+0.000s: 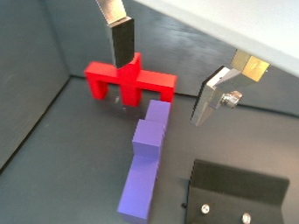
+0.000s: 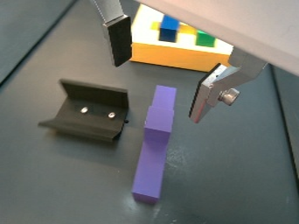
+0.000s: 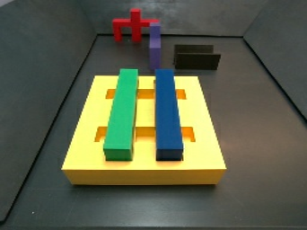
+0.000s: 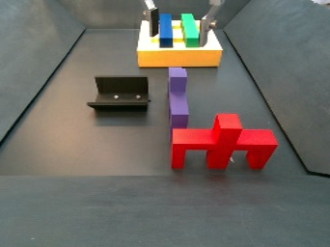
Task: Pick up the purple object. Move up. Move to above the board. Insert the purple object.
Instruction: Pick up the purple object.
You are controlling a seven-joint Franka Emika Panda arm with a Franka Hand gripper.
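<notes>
The purple object (image 2: 155, 144) lies flat on the dark floor and also shows in a side view (image 4: 178, 96), between the fixture and the red piece. My gripper (image 2: 163, 70) hangs open above its middle, well clear of it. One finger (image 2: 117, 39) and the other finger (image 2: 211, 92) stand wide apart with nothing between them. The board (image 3: 84, 135) is a yellow slab bearing a green bar (image 3: 120, 112) and a blue bar (image 3: 168, 112). In a side view only the gripper's (image 4: 180, 10) fingertips show, at the frame's top edge.
A red piece (image 4: 222, 143) stands at the purple object's end away from the board, also seen in a wrist view (image 1: 126, 80). The fixture (image 4: 119, 94) sits beside the purple object's middle. Dark walls enclose the floor.
</notes>
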